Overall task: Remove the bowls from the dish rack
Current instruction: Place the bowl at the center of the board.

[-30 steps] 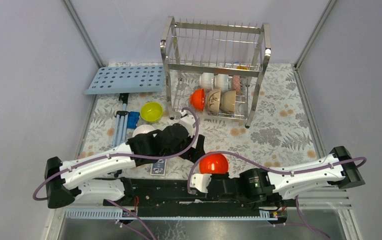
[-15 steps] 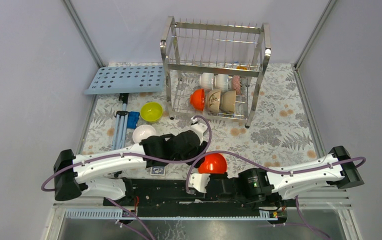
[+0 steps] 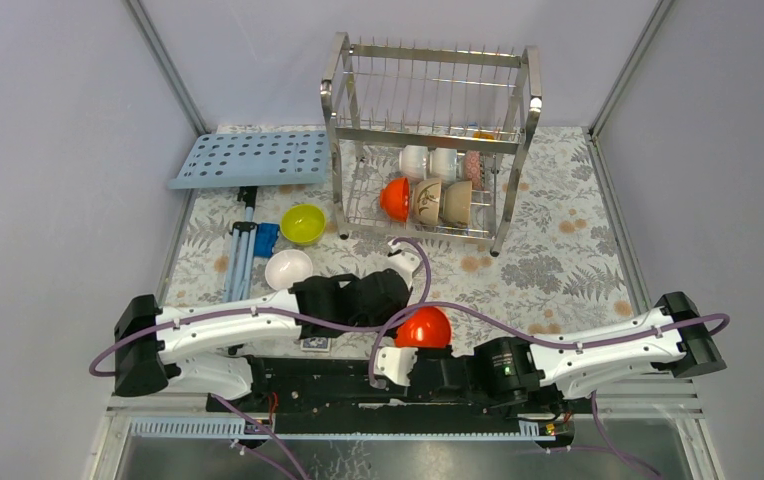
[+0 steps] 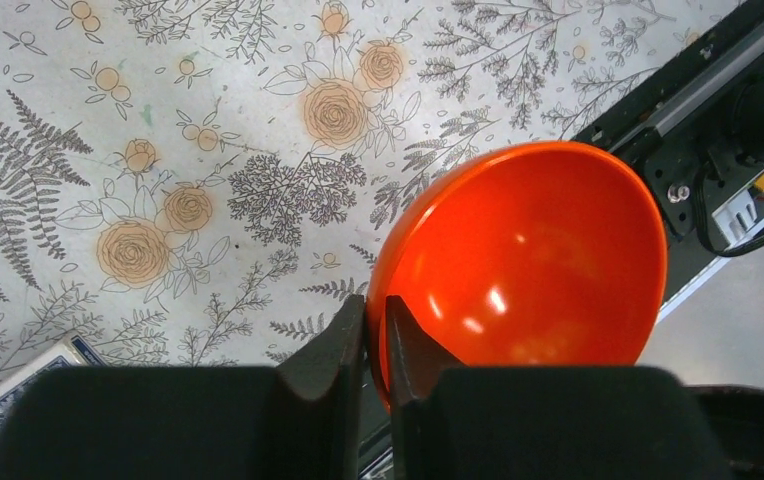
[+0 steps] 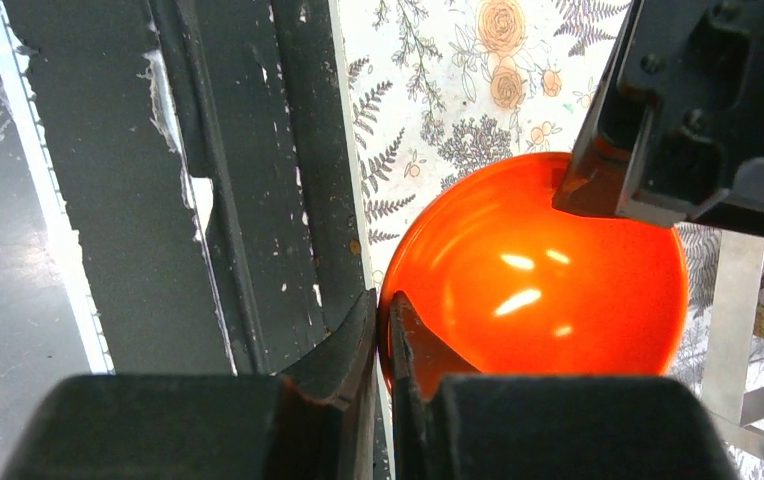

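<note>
Nine bowls [image 3: 288, 268], one dish rack [image 3: 532, 100], one perforated tray [image 3: 248, 158].
Three white [image 3: 414, 160] [image 3: 443, 162] [image 3: 288, 268], two orange-red [image 3: 394, 198] [image 3: 426, 326], two beige [image 3: 426, 200] [image 3: 456, 200], one yellow-green [image 3: 303, 223], one speckled [image 3: 472, 165]; six in the rack.

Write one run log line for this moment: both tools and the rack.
phase: likely handover | left tool: shut on orange bowl rim | right tool: shut on same bowl | dish rack: six bowls inside

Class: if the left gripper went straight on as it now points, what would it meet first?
The left gripper is shut on the orange-red bowl at its rim. Beyond that it would probably meet the flowered tablecloth, though depth is unclear.
</note>
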Motion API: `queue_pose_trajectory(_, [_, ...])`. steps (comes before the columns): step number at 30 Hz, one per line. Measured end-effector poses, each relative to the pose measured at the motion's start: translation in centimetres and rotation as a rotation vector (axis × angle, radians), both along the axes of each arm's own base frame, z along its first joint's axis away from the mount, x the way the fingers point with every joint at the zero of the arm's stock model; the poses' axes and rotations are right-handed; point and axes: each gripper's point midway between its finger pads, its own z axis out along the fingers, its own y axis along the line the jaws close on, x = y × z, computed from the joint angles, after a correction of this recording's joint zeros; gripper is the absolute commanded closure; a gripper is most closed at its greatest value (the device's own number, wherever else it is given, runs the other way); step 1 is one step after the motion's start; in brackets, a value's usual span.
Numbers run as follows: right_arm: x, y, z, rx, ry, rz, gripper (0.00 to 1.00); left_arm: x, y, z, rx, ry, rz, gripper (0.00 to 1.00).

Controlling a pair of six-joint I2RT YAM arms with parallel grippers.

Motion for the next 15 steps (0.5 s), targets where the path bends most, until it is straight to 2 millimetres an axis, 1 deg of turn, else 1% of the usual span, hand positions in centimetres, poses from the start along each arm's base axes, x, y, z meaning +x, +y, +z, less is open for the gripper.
queue_pose_trajectory(1, [0.0, 0.1, 0.0, 0.002, -0.001, -0.001, 1.0, 0.0, -0.1, 0.0, -0.003, -0.001, 0.001, 0.99])
queue_pose_trajectory(3, [0.0, 0.3, 0.2, 0.011, -0.002, -0.003, 1.0, 0.1, -0.2, 0.1, -0.011, -0.003, 0.01, 1.0])
queue_pose_trajectory(4, [0.0, 0.4, 0.3, 0.019, -0.003, -0.003, 0.97, 0.1, -0.2, 0.1, -0.011, -0.002, 0.012, 1.0])
queue_pose_trajectory(5, [0.0, 0.5, 0.4, 0.021, -0.003, -0.004, 0.88, 0.1, -0.2, 0.1, -0.011, -0.001, 0.013, 1.0])
queue_pose_trajectory(7, [0.1, 0.5, 0.4, 0.021, -0.005, -0.007, 0.65, 0.1, -0.2, 0.1, -0.013, -0.002, 0.016, 1.0])
queue_pose_trajectory(8, [0.1, 0.5, 0.4, 0.024, -0.004, -0.012, 0.56, 0.2, -0.2, 0.2, -0.015, -0.002, 0.019, 1.0])
queue_pose_trajectory(12, [0.3, 0.6, 0.6, 0.046, -0.004, -0.041, 0.27, 0.3, 0.4, -0.3, -0.003, -0.008, 0.04, 1.0])
queue_pose_trajectory(13, [0.3, 0.7, 0.7, 0.056, -0.001, -0.053, 0.08, 0.4, 0.6, -0.5, -0.001, -0.01, 0.05, 1.0])
queue_pose_trajectory(14, [0.3, 0.9, 0.8, 0.07, 0.006, -0.067, 0.02, 0.5, 0.9, -0.6, 0.0, -0.013, 0.061, 1.0])
queue_pose_trajectory(15, [0.3, 1.1, 1.0, 0.088, 0.013, -0.082, 0.0, 0.5, 1.1, -0.7, 0.0, -0.016, 0.072, 1.0])
